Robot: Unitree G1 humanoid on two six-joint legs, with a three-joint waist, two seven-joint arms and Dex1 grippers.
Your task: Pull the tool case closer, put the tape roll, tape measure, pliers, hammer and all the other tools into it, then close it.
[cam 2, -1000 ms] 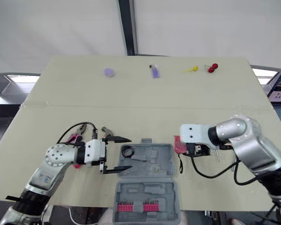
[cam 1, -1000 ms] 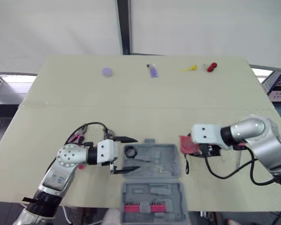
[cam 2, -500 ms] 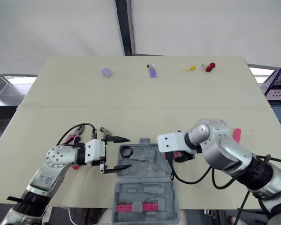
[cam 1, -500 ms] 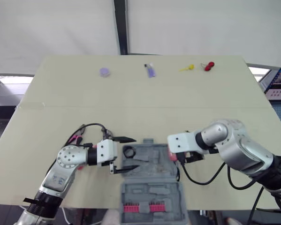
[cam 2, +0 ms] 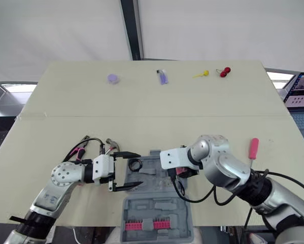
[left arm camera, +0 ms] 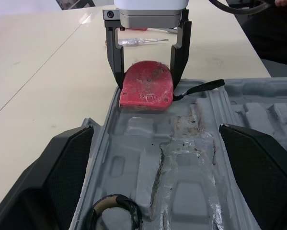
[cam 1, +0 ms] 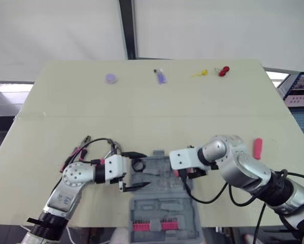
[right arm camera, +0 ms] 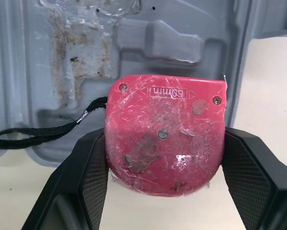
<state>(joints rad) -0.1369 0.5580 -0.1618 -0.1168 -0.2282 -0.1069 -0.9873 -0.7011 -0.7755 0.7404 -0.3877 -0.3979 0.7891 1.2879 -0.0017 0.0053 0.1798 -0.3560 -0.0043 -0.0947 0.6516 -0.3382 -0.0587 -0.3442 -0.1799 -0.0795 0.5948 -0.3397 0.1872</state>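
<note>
1. Though wide open on the desk point(cam 1: 141, 112), not much yet inside the tool case point(cam 1: 159, 175): one black tape roll point(cam 1: 138, 164) in the tray, red bits point(cam 1: 152, 226) in the near half.
2. Right pincer point(left arm camera: 148, 81): clamped on the red tape measure point(right arm camera: 165, 143), just carried from the desk to the tray's right rim. Nearly in.
3. Left pincer point(cam 1: 147, 169): spread apart, beside the tape roll.
4. Pliers point(cam 1: 75, 151) waiting outside, to the left.

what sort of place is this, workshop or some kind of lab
Most likely a robot test lab, not a working workshop: a beige table before white backdrop panels, a grey tool case with the right hand holding a red tape measure at its edge, a screen alongside.
</note>
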